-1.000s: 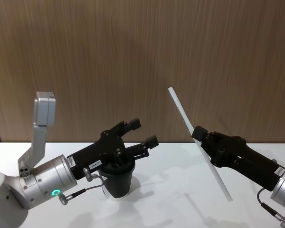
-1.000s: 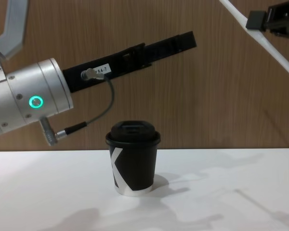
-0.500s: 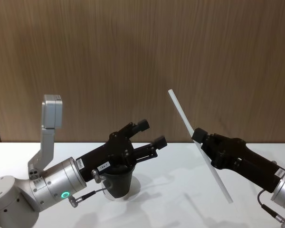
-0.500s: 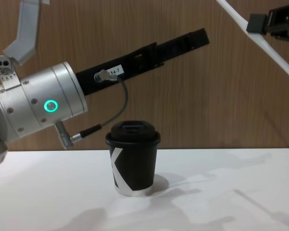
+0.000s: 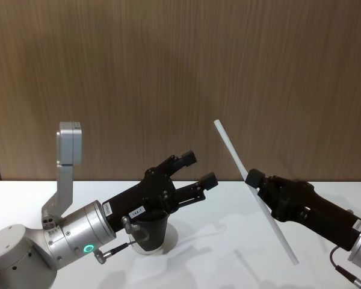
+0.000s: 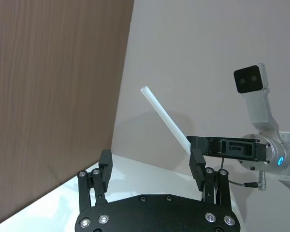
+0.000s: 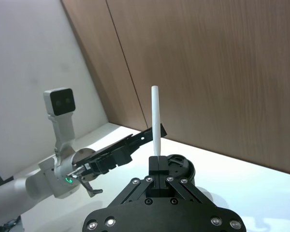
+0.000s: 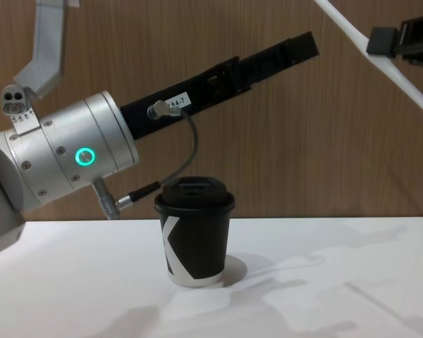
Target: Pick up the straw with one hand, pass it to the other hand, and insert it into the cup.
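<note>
1. While the right gripper (image 5: 254, 179) clamps the straw (image 5: 233, 152) near mid-length above the desk's (image 8: 324, 296) right side, the left gripper (image 5: 200, 168) hangs wide open above the cup (image 8: 195, 236).
2. From the left gripper the straw lies to the right, near but apart. Its long axis is steeply tilted, top end leaning toward the left arm.
3. A handover would have to close that gap, likely onto the free upper length.
4. Count: one straw, one lidded cup upright left of the desk's middle, two grippers.
</note>
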